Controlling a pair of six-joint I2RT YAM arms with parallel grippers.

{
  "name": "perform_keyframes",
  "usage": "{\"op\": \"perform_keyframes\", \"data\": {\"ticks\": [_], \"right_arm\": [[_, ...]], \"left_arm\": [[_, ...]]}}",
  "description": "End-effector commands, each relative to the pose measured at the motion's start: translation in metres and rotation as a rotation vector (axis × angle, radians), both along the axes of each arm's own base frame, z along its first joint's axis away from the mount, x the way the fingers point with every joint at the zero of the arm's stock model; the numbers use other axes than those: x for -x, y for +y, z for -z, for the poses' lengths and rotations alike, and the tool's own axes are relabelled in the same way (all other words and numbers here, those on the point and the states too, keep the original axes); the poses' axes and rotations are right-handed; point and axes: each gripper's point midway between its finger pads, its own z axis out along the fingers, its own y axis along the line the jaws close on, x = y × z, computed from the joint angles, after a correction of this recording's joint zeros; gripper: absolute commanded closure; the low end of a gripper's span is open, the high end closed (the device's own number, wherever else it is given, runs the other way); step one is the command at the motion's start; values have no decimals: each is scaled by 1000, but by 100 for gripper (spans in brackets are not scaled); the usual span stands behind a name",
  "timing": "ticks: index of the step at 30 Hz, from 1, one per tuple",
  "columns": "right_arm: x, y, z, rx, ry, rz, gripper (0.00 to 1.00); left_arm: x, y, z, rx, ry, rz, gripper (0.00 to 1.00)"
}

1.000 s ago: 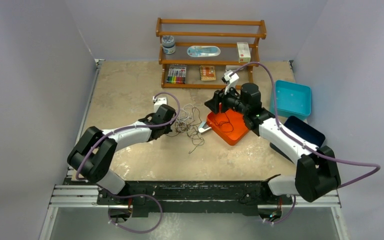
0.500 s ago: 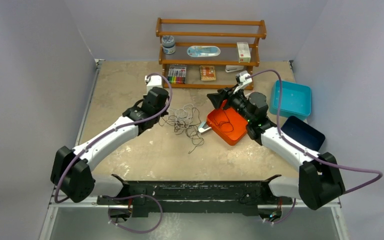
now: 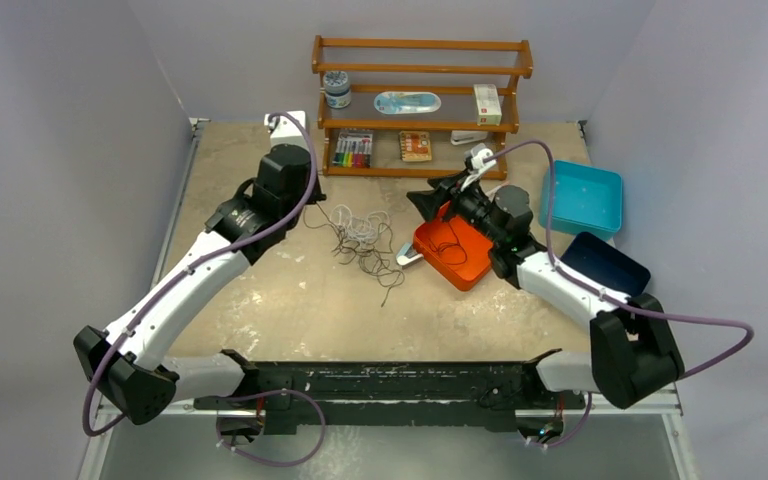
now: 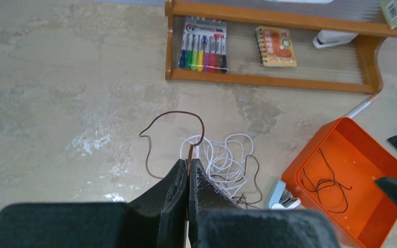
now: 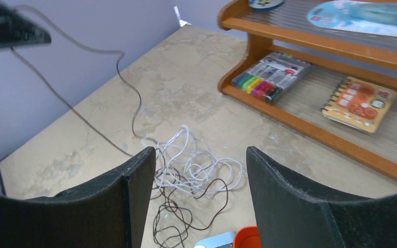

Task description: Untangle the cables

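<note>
Wooden rack [image 3: 418, 45] at far edge of table [image 3: 290, 300]. On one shelf: round jar [image 3: 337, 89] at left, blue oval pack [image 3: 407, 102] in middle, white box [image 3: 487, 103] at right. On shelf below: marker set [image 3: 353, 150] at left, orange notebook [image 3: 415, 146] just beside it, white stapler [image 3: 468, 137] at right. Orange tray [image 3: 475, 255] near table middle, set cornerwise. Small white-grey object [image 3: 409, 257] touching its left side, kind unclear. Teal bin [image 3: 582, 198] right of tray, apart. Dark blue tray [image 3: 605, 262] nearer, at right edge.
</note>
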Motion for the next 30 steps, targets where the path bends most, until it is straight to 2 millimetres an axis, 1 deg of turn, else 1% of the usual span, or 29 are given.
{"op": "perform_keyframes", "data": {"ticks": [1,3,8,12,14,16,17,18,22,26,30], "right_arm": [[13,30,-29,8,-146,-185,33],[15,40,-29,8,-166,-214,32],[23,75,-36,30,-229,-311,28],[33,107,-44,52,-294,-375,26],[37,119,-49,65,-336,-390,25],[38,129,-48,79,-360,-400,24],[38,133,-44,88,-362,-406,24],[35,138,-57,77,-395,-406,24],[24,151,-69,77,-457,-416,23],[14,167,-67,95,-470,-450,23],[3,189,-53,119,-465,-479,25]], "left_arm": [[-2,2,-53,26,-99,13,100],[-2,3,-73,41,-135,14,100],[-1,8,-107,53,-196,5,100],[-3,9,-123,48,-221,-2,100],[-3,10,-131,51,-236,-6,100],[-3,10,-138,58,-248,-6,100],[-3,10,-142,60,-256,-6,100],[-3,10,-145,62,-261,-6,100],[-3,10,-152,63,-273,-5,100],[-3,11,-161,66,-287,-6,100],[-4,12,-173,74,-307,-13,100]]}}
